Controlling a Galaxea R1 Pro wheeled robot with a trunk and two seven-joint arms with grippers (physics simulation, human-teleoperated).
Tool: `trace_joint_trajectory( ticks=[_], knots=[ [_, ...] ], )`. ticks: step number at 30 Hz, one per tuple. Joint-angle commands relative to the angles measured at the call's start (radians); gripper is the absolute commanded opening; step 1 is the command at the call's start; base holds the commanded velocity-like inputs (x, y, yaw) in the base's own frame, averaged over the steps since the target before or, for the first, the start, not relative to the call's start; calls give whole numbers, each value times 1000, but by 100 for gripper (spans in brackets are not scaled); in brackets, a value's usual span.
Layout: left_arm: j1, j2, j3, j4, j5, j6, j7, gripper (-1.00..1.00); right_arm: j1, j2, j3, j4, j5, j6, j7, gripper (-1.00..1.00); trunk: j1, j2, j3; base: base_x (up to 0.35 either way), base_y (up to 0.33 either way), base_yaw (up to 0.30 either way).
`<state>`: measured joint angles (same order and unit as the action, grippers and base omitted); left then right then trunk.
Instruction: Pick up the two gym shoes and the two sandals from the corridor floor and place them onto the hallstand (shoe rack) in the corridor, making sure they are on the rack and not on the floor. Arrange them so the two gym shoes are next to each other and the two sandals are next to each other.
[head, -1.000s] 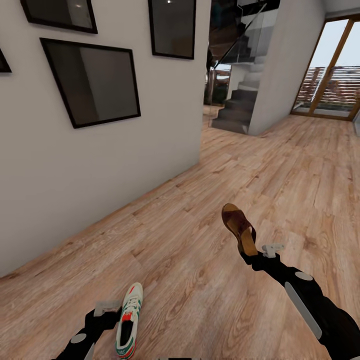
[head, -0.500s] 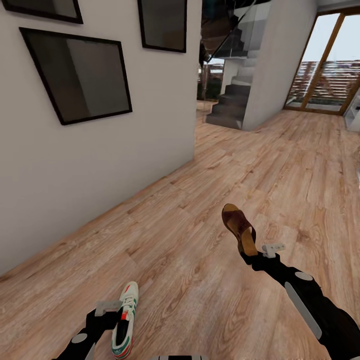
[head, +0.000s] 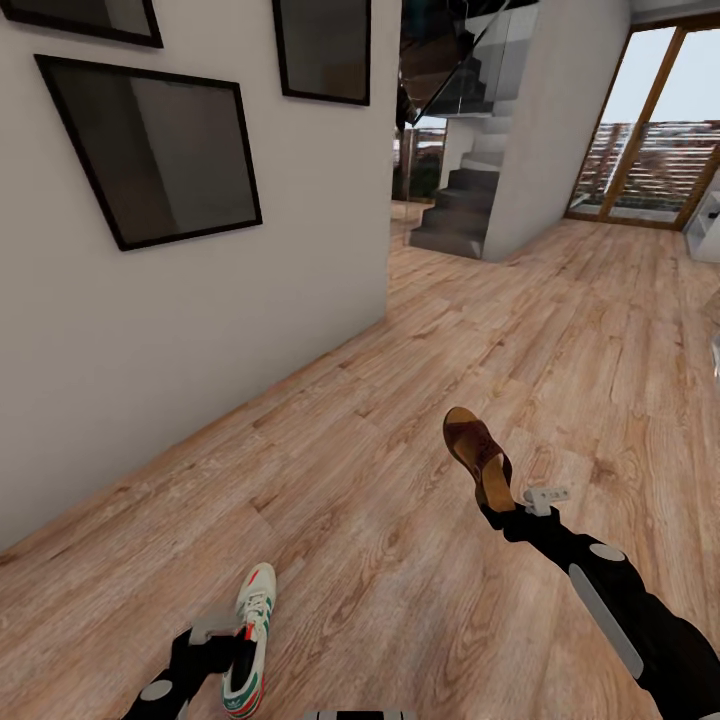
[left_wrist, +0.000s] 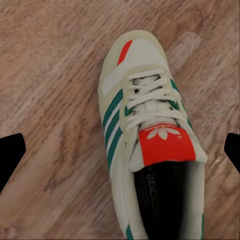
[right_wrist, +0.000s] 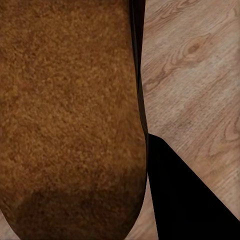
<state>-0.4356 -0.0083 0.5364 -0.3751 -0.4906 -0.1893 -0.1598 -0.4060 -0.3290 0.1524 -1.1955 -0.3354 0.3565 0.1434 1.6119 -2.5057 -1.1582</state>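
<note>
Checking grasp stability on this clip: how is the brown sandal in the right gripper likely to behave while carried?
The sandal sticks out beyond the right gripper, held at its heel end, so it may pivot. Its wedge sole looks stiff, so sagging is unlikely. The suede-like surface probably resists slipping.

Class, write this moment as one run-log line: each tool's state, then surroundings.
left tool: open over gym shoe | right tool: shut on sandal | surroundings: corridor floor, staircase ahead

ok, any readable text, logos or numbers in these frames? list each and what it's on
White trefoil logo, small white lettering: on the gym shoe's red-orange tongue patch.
Pale print on the gym shoe's dark insole: "adidas".
Sandal, picture frames, floor: no text visible.
</note>
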Motion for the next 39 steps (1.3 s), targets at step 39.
trace_joint_trajectory(
  ticks=[39],
  knots=[
    [26, -11, 13, -1, -44, -82, 3, 100, 0, -1, -1, -1, -10, 6, 0, -100, 9, -5, -107, 0, 0, 0]
  ],
)
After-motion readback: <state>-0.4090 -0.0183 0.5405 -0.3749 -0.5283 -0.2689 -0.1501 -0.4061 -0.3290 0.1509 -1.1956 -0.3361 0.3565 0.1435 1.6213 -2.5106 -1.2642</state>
